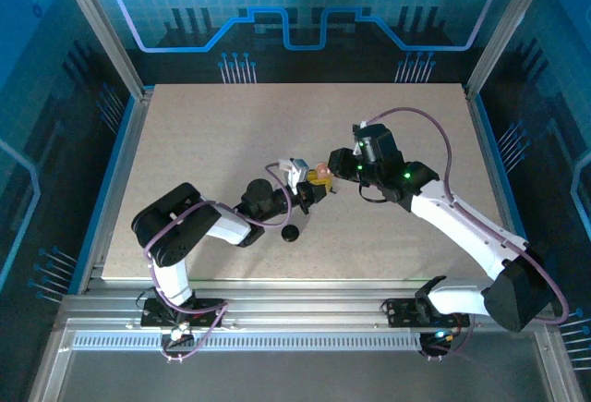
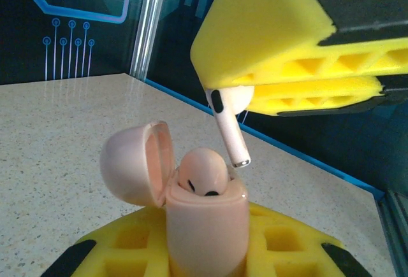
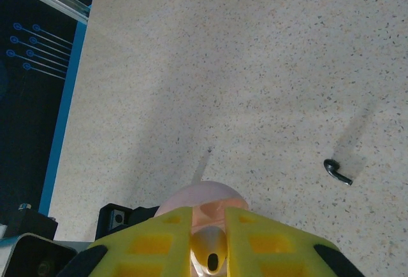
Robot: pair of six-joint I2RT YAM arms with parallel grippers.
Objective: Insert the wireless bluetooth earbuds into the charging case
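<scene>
Nearest the left wrist lens: left gripper (image 2: 207, 258), yellow fingers closed on the body of the charging case (image 2: 207, 220) and holding it upright. Pale pink lid (image 2: 131, 162) hinged open to the left. Inside, a seated earbud (image 2: 203, 170), pale head up with small dark marks, filling the socket beside the hinge.

Just above and to the right: right gripper (image 2: 245, 89), jaws pinched on the head of a second earbud (image 2: 231, 130). White stem hanging down at a slight tilt, tip just above the case's rim on the free side; no contact discernible.

From the right wrist camera, the same grip seen from behind: fingers close together, earbud between them, pink case directly beyond. From overhead, both grippers meeting near the middle of the table (image 1: 231, 134), with the case between them.

Lying apart on the table: a black round object (image 1: 291, 233) near the left arm, and a dark curved piece (image 3: 336, 172) well clear of the case. Cannot tell what either is.

Progress, as a judgement: past halfway. Case open and steadied, one bud in, the other gripped and lined up close over its socket. Left to do: lower the stem into the empty socket, release, back away. Main risk: stem catching the rim, given the tilt.
</scene>
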